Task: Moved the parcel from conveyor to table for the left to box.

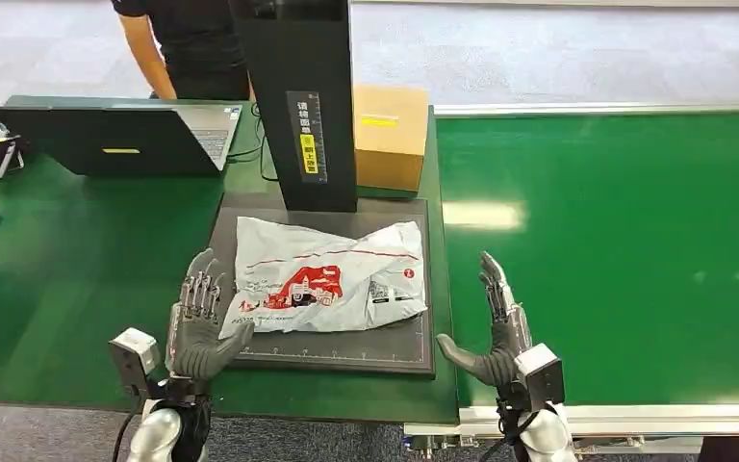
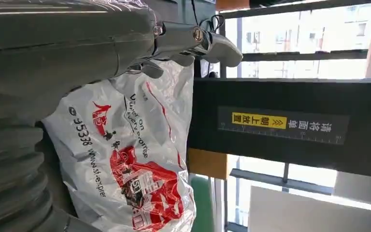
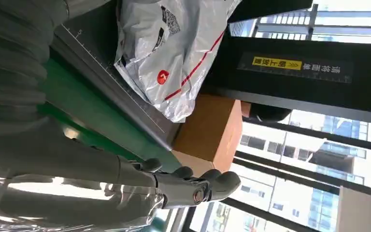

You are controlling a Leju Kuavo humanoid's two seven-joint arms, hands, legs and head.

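Note:
The parcel [image 1: 327, 276] is a white plastic mailer with red print, lying flat on a dark scale plate [image 1: 332, 348] on the green table. My left hand [image 1: 200, 318] stands open just left of the parcel, palm toward it, fingers straight; whether it touches the bag's edge I cannot tell. My right hand [image 1: 496, 327] is open too, upright over the conveyor's near left edge, a gap away from the parcel. The left wrist view has the parcel [image 2: 130, 154] close behind my fingers [image 2: 193, 43]. In the right wrist view the parcel [image 3: 169, 53] lies beyond the plate's edge.
A black post [image 1: 298, 96] with a yellow label rises behind the plate, with a cardboard box [image 1: 390, 135] beside it. A laptop [image 1: 115, 135] and a person in black [image 1: 188, 43] are at the back left. The green conveyor belt [image 1: 625, 250] spreads to the right.

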